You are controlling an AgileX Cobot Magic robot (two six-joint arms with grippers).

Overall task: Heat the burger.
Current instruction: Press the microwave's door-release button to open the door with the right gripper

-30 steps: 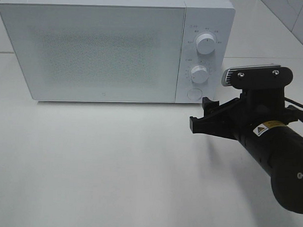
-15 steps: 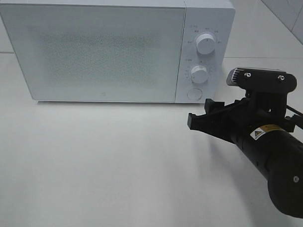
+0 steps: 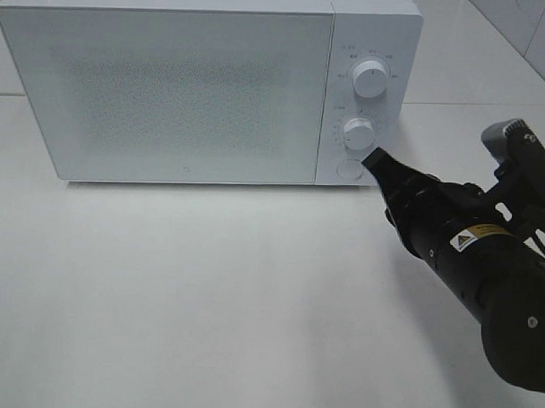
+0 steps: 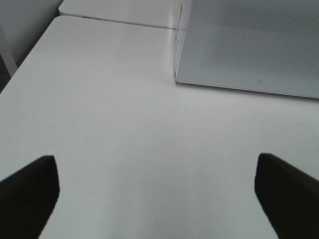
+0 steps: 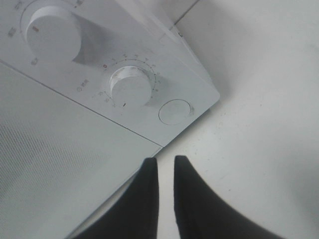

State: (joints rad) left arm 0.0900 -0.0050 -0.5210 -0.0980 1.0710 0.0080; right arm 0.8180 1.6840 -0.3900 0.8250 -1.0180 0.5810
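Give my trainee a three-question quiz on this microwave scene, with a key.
1. True or false: the white box-shaped microwave oven's door stands open.
2. How many round white dials does it carry? A) one B) two C) three
3. Fill in: the black right end effector, fingers nearly together, holds ____.
Key: 1 false; 2 B; 3 nothing.

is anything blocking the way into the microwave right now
Yes: the microwave door is shut across the front. No burger shows in any view. The right gripper, jaws nearly together, points at the round button, with nothing visible between them.
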